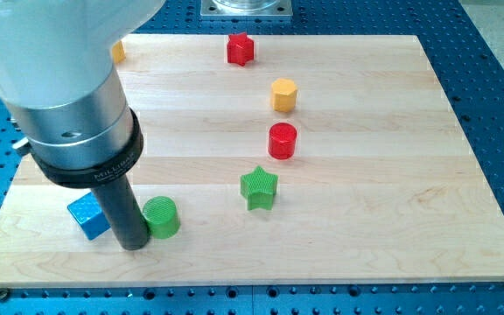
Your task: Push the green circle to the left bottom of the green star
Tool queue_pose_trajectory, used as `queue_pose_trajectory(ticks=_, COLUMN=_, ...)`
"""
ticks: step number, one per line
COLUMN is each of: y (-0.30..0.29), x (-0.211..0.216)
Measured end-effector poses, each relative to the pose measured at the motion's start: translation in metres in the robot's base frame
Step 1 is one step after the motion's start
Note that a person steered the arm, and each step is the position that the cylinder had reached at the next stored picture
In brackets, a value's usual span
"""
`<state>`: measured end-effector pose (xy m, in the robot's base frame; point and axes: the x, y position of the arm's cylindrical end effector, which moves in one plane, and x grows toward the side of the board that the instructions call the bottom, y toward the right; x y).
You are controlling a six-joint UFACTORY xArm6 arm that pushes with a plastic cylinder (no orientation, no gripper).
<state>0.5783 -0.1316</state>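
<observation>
Tip: your rod's lower end, my tip (134, 246), sits on the wooden board (392, 201) near the view's bottom left; it is a plain dark rod with no jaws, so you have nothing there to read as wide, narrow or holding.
Green circle: the ribbed green plastic cylinder (161, 217) stands upright just to the view's right of the tip — touching the rod or nearly so; you cannot tell which.
Green star: the green plastic star block (258, 187) lies to the view's right of the green circle and slightly higher, well apart from it.
Blue cube: the blue plastic cube (88, 216) sits just to the view's left of the rod, partly hidden behind it — the rod stands between it and the green circle.
Red cylinder: the red round block (282, 140) is just above the green star.
Yellow hexagon: the yellow six-sided block (283, 94) is above the red cylinder.
Red star: the red star block (240, 48) is near the view's top edge of the board.
Orange piece: a small orange block (117, 51) peeks out beside the arm's housing at the view's top left; its shape is hidden.
</observation>
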Motion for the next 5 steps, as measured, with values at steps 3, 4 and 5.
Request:
queue_pose_trajectory(ticks=3, y=0.025, x=-0.014)
queue_pose_trajectory(ticks=4, y=0.014, x=-0.002)
queue_pose_trajectory(ticks=5, y=-0.031, x=0.022)
